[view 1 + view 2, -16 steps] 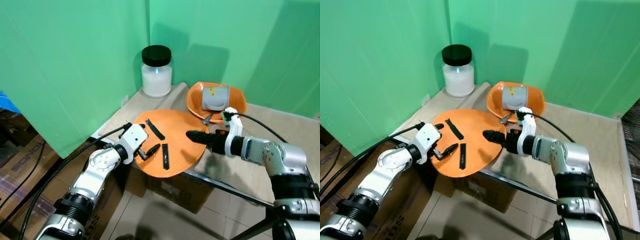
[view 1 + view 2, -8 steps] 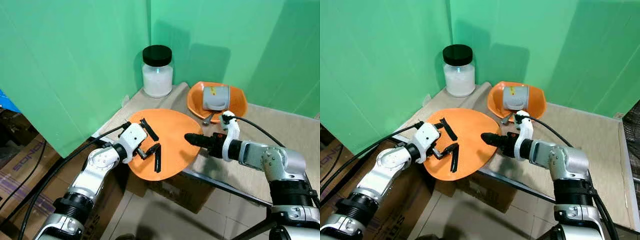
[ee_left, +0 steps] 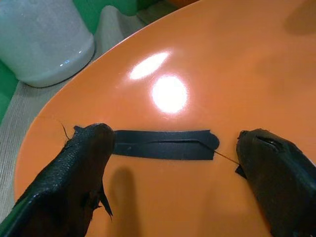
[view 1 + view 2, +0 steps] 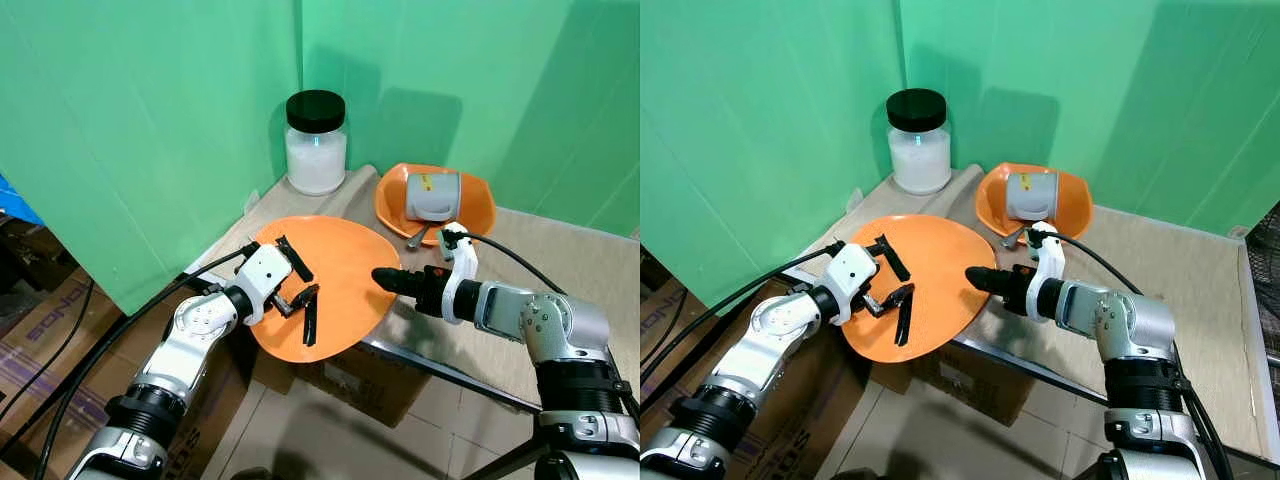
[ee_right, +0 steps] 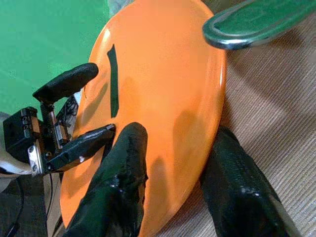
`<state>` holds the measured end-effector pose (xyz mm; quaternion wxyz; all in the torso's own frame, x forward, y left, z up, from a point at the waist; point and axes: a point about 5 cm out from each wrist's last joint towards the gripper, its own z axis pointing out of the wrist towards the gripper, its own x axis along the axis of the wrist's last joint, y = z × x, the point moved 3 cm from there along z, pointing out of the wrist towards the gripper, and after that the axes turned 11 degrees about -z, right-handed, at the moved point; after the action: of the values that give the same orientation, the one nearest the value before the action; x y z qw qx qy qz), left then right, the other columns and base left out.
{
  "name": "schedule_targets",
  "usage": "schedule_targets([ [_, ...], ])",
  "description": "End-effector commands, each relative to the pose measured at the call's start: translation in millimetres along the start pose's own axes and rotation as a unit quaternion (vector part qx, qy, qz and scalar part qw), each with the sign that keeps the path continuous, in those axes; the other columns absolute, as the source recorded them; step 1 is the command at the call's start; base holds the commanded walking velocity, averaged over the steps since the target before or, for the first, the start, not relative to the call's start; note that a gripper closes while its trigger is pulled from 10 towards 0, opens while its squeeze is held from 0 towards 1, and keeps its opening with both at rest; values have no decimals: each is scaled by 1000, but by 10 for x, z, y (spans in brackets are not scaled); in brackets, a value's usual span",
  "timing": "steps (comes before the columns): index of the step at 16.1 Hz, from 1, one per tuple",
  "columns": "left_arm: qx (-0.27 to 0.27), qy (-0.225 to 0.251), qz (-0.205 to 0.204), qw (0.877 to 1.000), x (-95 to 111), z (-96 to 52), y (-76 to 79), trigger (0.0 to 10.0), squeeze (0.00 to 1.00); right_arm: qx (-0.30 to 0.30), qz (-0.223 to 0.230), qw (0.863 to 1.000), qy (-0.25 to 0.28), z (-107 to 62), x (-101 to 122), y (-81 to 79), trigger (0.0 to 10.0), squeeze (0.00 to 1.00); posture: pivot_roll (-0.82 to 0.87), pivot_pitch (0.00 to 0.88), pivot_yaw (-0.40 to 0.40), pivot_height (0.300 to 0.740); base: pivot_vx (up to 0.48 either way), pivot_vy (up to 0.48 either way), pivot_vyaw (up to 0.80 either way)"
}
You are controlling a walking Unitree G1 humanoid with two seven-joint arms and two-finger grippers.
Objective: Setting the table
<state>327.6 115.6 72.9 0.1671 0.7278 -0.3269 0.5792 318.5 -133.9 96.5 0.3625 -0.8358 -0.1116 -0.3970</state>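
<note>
An orange plate (image 4: 340, 250) with black tape strips (image 4: 293, 258) on it overhangs the table's front left corner, tilted. My right gripper (image 4: 385, 280) is open around its right rim, one finger (image 5: 128, 163) on top and the other (image 5: 237, 187) underneath against the mat. My left gripper (image 4: 300, 287) is open over the plate's left part. Its fingers (image 3: 84, 163) are spread wide, with one strip (image 3: 163, 144) lying between them.
An orange bowl (image 4: 480, 205) holding a grey object (image 4: 432, 195) sits behind the right gripper, with a spoon (image 4: 416, 238) at its front. A white jar with a black lid (image 4: 316, 145) stands in the back corner. Beige mat (image 4: 560, 260) lies to the right. Cardboard boxes (image 4: 350, 375) sit under the table.
The plate has slid left toward the table corner and turned a little, carrying its strips. My left gripper stayed in place. My right gripper stays open around the rim.
</note>
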Motion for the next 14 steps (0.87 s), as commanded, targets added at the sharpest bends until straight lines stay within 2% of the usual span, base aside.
schedule_targets([
  [1, 1, 5, 8, 1000, 55, -5, -32, 10000, 0, 6, -5, 1000, 8, 27, 30, -44, 0, 0, 38, 0, 36, 740, 0, 0, 0],
  [14, 0, 12, 15, 1000, 137, -2, -80, 10000, 0, -15, 2, 1000, 15, 24, 35, -4, 0, 0, 34, 0, 44, 740, 0, 0, 0],
])
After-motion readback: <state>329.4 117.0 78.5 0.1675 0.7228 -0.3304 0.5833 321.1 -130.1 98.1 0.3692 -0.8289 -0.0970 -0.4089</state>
